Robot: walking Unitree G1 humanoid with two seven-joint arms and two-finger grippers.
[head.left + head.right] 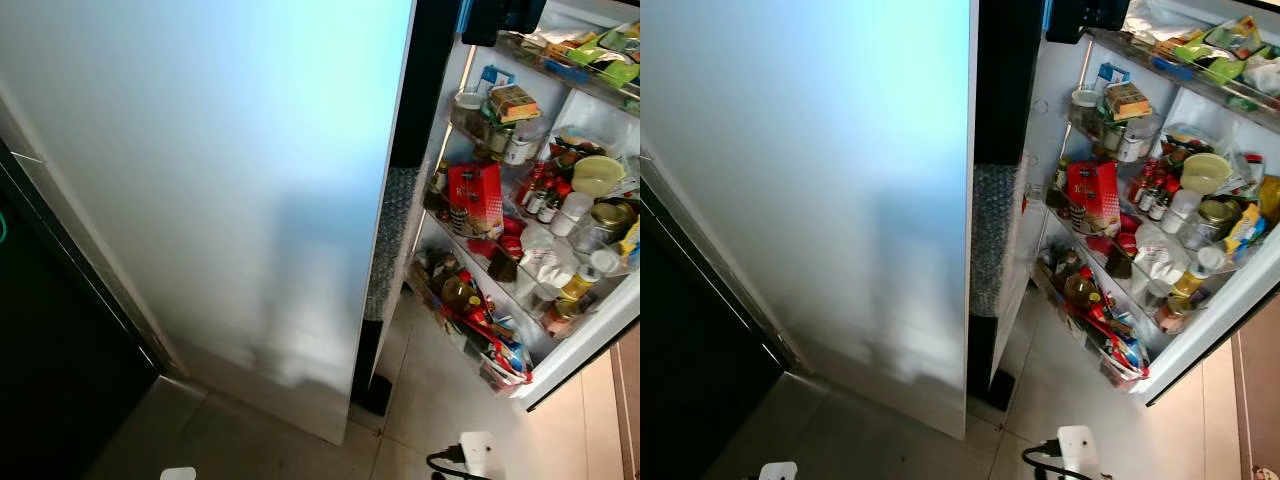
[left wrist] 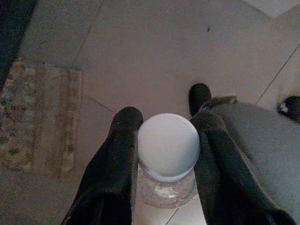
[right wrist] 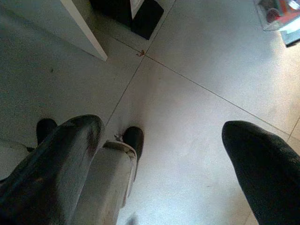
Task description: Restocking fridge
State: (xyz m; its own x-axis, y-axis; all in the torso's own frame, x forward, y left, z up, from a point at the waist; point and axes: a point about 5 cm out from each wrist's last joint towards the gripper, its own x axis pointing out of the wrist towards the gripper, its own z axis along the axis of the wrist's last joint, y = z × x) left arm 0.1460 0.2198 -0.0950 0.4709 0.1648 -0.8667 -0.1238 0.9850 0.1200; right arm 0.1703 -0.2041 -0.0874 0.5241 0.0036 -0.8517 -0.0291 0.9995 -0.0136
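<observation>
The left gripper (image 2: 164, 129) has its jaws closed on a clear jar (image 2: 167, 185) with a white lid (image 2: 168, 145) — one black finger on each side of the lid, the jar hanging between them above the tiled floor (image 2: 154, 51), a patterned mat (image 2: 40, 119) off to one side. The right gripper (image 3: 164, 136) hangs with jaws wide apart and nothing between them. Ahead, the fridge door (image 1: 200, 200) stands open, its door shelves (image 1: 530, 275) packed with bottles and a red packet (image 1: 476, 200).
</observation>
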